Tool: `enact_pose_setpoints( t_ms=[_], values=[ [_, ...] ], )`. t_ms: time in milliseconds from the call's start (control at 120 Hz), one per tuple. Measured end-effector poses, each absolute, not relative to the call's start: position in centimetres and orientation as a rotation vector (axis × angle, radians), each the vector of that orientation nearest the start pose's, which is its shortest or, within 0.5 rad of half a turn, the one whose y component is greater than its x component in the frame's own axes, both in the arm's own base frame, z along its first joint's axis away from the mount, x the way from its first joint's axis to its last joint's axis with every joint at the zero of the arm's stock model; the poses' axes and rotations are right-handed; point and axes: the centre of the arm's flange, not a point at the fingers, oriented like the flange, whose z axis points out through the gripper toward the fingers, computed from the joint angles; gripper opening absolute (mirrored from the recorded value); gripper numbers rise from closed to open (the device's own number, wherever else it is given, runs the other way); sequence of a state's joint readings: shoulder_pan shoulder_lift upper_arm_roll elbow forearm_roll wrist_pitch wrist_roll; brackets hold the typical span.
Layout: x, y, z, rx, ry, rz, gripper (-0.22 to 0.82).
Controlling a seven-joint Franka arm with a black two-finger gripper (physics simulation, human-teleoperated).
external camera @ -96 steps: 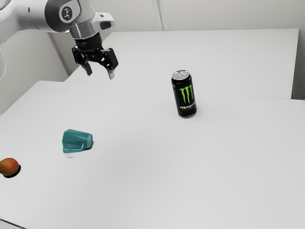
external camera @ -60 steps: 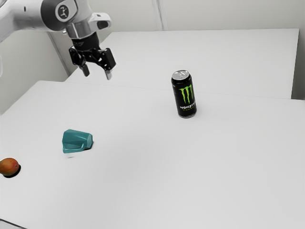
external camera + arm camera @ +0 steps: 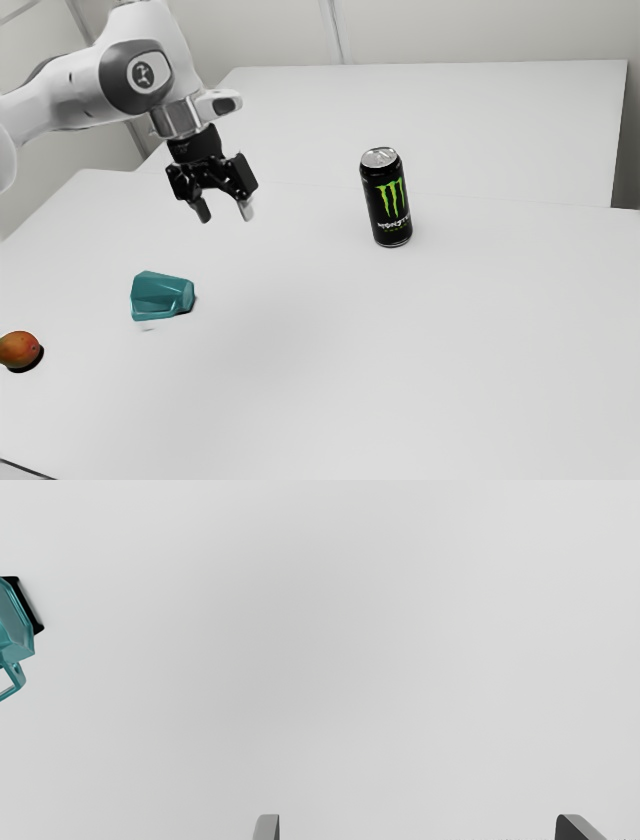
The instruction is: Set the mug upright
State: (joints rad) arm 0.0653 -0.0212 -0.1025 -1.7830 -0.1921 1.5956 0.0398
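Note:
High over the table, my gripper hangs open with nothing between its fingers; in the wrist view the two tips of the gripper stand wide apart. The teal mug lies on its side on the table, below the gripper and nearer the exterior view's bottom left. In the wrist view part of the mug shows with its handle, cut off by the picture's edge, well away from the fingers.
A black Monster can stands upright on the white table, toward the exterior view's right from the gripper. An orange-red round fruit rests near the exterior view's left edge, to the left of the mug.
My arm first drifted slightly toward the exterior view's left, then came lower and a little toward its right. The mug, can and fruit have stayed put.

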Motion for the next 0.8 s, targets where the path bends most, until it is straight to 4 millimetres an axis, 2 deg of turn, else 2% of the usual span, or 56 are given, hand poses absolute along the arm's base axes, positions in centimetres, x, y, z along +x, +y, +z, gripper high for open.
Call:
enact_pose_setpoints(
  t_ms=[75, 150, 267, 425, 642, 717, 800],
  values=[
    [53.5, -2.8, 52.7, -3.345, 0.096, 0.273, 0.60],
    [53.6, -0.3, 51.8, -3.378, 0.063, 0.250, 0.60],
    [53.1, 5.7, 50.2, -3.419, -0.053, 0.207, 0.60],
    [51.4, 14.2, 48.1, -3.485, -0.244, 0.128, 0.60],
    [48.8, 23.5, 44.0, -3.594, -0.431, 0.036, 0.60],
    [48.4, 25.1, 42.6, -3.635, -0.426, 0.004, 0.60],
    [49.7, 24.1, 40.9, -3.689, -0.302, -0.002, 0.60]
  ],
)
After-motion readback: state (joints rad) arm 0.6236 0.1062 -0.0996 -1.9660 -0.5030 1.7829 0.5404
